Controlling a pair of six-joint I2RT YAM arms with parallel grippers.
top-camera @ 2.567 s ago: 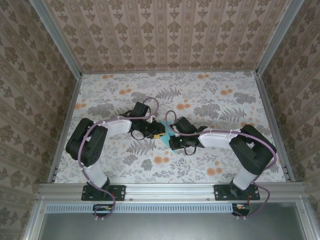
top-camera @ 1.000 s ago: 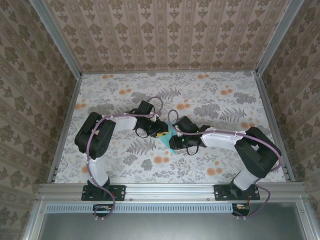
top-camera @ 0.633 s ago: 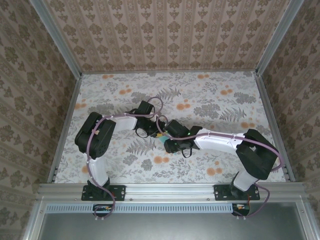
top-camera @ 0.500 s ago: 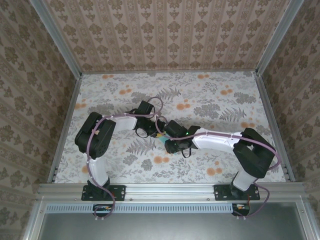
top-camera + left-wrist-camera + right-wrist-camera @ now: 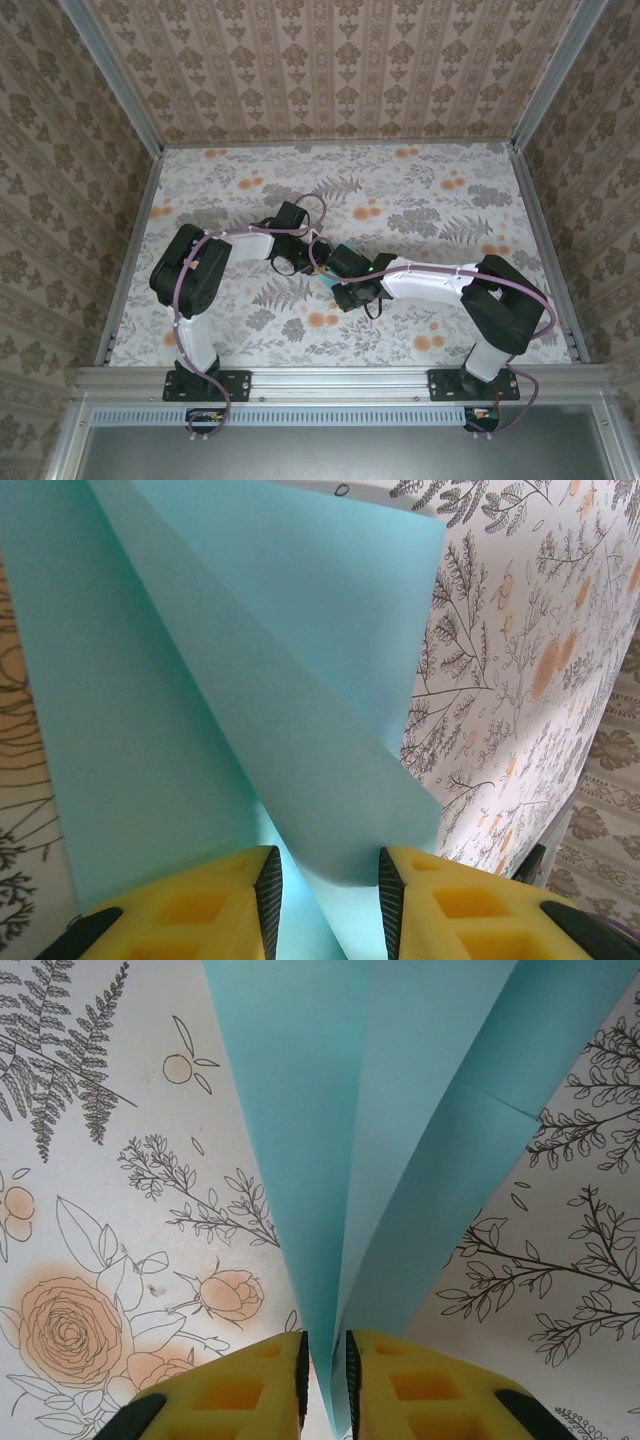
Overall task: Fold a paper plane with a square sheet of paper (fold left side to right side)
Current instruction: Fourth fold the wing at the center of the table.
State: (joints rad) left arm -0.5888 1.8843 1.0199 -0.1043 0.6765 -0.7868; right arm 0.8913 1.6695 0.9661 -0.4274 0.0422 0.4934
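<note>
Look at your right wrist view first. The blue paper (image 5: 330,1110) lies on the flowery tabletop (image 5: 110,1220) and runs straight from 6 o'clock up to 12 o'clock. It is thin at the bottom and gets wider toward the top. Its fold lines go the same way. One side is lifted and leans toward 1 o'clock. Your right jaws are almost closed. A thin slot is left between the two yellow fingers (image 5: 240,1385), and the narrow end of the paper sits in that slot, but they are not pinching it.

Now your left wrist view. Here a lifted flap of the paper runs on a slant, from 11 o'clock down to 5 o'clock, over a flat part below it. Your left jaws are part way open, with a clear gap between their yellow fingers (image 5: 195,910). The low end of the flap comes down into that gap. You cannot tell if the fingers squeeze it.

In the top view both jaws meet close together near the middle of the tabletop, the left ones at 10 o'clock from the right ones. A tiny bit of blue peeks out between them, so you cannot tell from up there which way the paper points.
</note>
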